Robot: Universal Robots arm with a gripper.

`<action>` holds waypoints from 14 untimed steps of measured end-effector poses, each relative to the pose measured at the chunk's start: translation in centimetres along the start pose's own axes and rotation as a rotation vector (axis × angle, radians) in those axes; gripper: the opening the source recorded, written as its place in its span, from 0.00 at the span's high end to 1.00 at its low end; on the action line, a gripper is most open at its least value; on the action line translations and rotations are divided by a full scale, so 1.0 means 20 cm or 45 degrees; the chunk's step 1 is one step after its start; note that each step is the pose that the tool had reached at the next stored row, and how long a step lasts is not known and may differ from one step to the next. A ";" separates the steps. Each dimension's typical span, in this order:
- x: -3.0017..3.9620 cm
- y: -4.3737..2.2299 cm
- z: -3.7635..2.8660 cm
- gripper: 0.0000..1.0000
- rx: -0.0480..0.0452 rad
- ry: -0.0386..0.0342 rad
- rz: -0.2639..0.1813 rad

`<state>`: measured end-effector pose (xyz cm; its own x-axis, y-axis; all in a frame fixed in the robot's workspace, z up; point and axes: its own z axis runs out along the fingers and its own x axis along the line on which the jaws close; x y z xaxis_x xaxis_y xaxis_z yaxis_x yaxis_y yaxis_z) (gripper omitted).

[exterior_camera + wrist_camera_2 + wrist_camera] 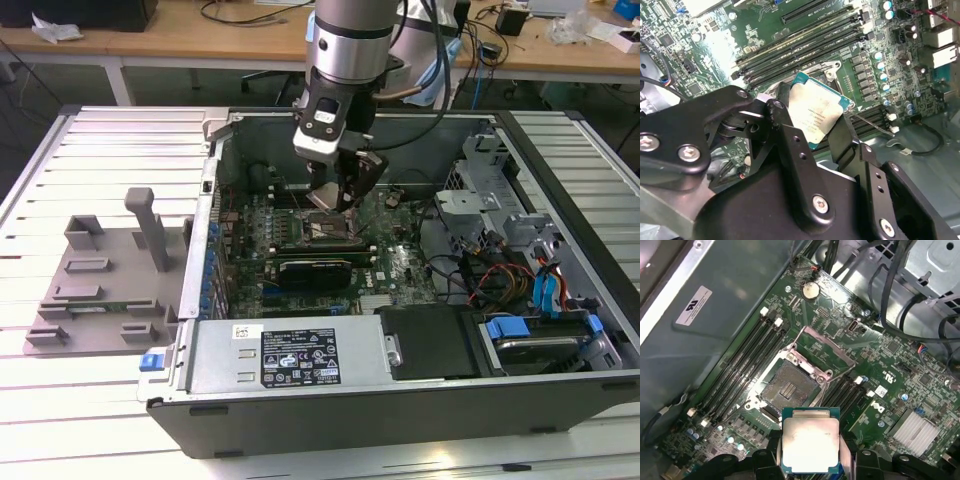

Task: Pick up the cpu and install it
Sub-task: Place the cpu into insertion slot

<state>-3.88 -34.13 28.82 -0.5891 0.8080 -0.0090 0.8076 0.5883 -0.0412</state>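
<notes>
My gripper hangs inside the open computer case, shut on the cpu, a small square chip with a silvery top plate. Both wrist views show the cpu clamped between the black fingers. It is held above the green motherboard, a short way from the open socket, whose metal frame is flipped up. The socket lies directly below the gripper in the exterior view.
A grey plastic tray with an upright post sits at the exterior view's left of the case. Memory slots flank the socket. Cables, a drive cage and blue-tabbed drive bays fill the case's right side.
</notes>
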 end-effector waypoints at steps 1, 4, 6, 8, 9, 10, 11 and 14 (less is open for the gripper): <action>0.000 0.000 0.000 0.45 0.000 0.0000 0.007; 0.000 0.000 0.000 0.45 0.001 0.0004 0.038; 0.000 0.000 0.000 0.45 0.002 0.0006 0.053; 0.000 0.000 0.000 0.45 0.002 0.0008 0.069; 0.000 0.000 0.000 0.45 0.002 0.0009 0.077; 0.000 0.000 0.000 0.45 0.003 0.0010 0.090; 0.000 0.000 0.000 0.45 0.003 0.0009 0.100; 0.000 0.000 0.000 0.45 0.004 0.0010 0.120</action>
<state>-3.88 -34.13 28.82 -0.5103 0.8599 -0.0121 0.8595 0.5094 -0.0432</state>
